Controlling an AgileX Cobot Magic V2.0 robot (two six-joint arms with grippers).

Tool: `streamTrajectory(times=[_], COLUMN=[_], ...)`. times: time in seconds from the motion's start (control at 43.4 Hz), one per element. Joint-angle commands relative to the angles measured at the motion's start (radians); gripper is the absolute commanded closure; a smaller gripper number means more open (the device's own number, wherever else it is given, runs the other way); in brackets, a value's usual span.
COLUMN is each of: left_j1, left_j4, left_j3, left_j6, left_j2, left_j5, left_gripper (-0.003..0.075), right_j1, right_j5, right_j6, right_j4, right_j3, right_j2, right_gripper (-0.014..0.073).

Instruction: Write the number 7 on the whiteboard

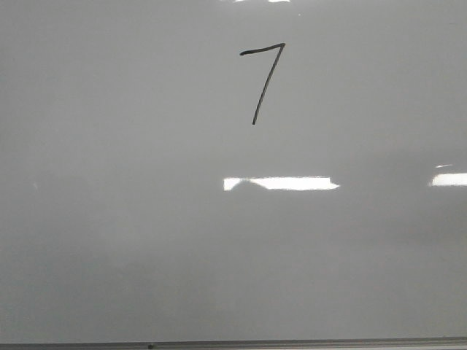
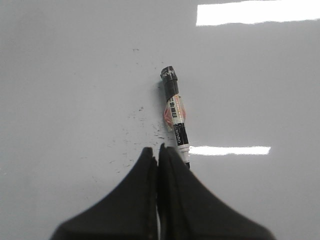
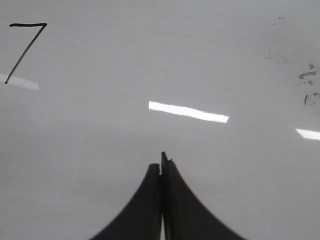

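The number 7 [image 1: 264,80] is drawn in thin black marker high on the whiteboard [image 1: 146,233]; it also shows in the right wrist view [image 3: 26,49]. No gripper shows in the front view. My left gripper [image 2: 158,150] is shut with its jaws pressed together. A black and white marker pen [image 2: 175,112] lies on the board just beside and partly under one finger, not between the jaws. My right gripper [image 3: 161,162] is shut and empty over bare board, well away from the 7.
The grey frame edge [image 1: 292,343] runs along the board's near side. Bright light reflections [image 1: 281,183] lie on the glossy surface. Small black marker specks [image 2: 140,127] sit near the pen, and smudges [image 3: 307,85] mark the board in the right wrist view.
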Motion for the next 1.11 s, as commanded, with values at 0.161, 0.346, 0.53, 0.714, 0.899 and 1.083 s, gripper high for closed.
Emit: streamTrajectory(times=[0.161, 0.346, 0.53, 0.714, 0.899, 1.083], left_j1=[-0.008, -0.008, -0.008, -0.008, -0.008, -0.008], left_j4=[-0.008, -0.008, -0.008, -0.008, -0.008, -0.008], left_j3=[0.014, 0.014, 0.014, 0.014, 0.014, 0.014], left_j6=[-0.002, -0.002, -0.002, -0.002, -0.002, -0.002], left_j2=[-0.012, -0.012, -0.012, -0.012, -0.012, -0.012], left_j5=[-0.076, -0.076, -0.076, -0.076, -0.076, -0.076], left_gripper=[0.0741, 0.0741, 0.0741, 0.0741, 0.0741, 0.0741], right_j1=[-0.033, -0.05, -0.05, -0.05, -0.049, -0.049], right_j5=[-0.269, -0.259, -0.26, -0.306, -0.323, -0.325], right_j6=[-0.009, -0.009, -0.009, 0.077, 0.197, 0.205], right_j4=[0.001, 0.001, 0.001, 0.001, -0.037, -0.037], right_j3=[0.116, 0.114, 0.114, 0.115, 0.115, 0.115], right_j2=[-0.033, -0.033, -0.033, -0.033, -0.034, -0.034], right_gripper=[0.0712, 0.0712, 0.0712, 0.0712, 0.0712, 0.0712])
